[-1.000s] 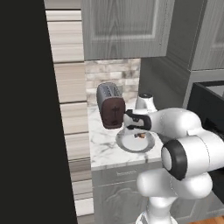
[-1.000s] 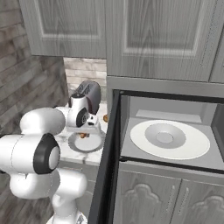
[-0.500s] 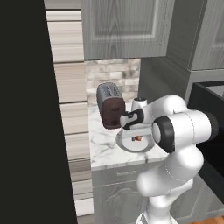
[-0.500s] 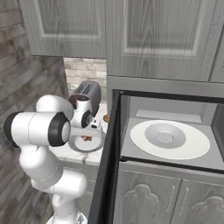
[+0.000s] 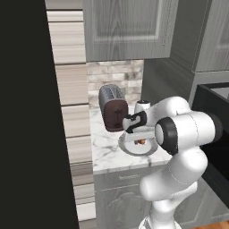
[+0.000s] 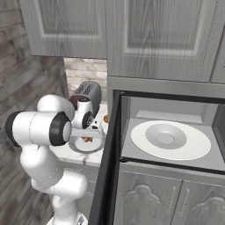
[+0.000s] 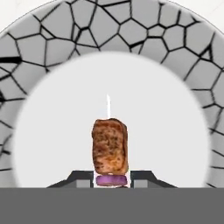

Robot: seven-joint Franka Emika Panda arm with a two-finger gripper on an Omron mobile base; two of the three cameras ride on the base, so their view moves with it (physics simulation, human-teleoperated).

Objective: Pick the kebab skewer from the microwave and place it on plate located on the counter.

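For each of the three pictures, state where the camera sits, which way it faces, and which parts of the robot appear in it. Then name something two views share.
Left base view: behind the arm's left, looking forward and down at the counter, toaster and plate; white arm at lower right.
Right base view: behind the arm's right, facing the open microwave and plate; arm at lower left.
Hand view: on the hand, looking along the tool at the plate, kebab skewer between the fingertips.
Shared: all three show the plate.

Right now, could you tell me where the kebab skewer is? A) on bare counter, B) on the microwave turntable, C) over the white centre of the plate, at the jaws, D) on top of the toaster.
C: in the hand view the kebab skewer lies over the white centre of the plate, right at the jaws.
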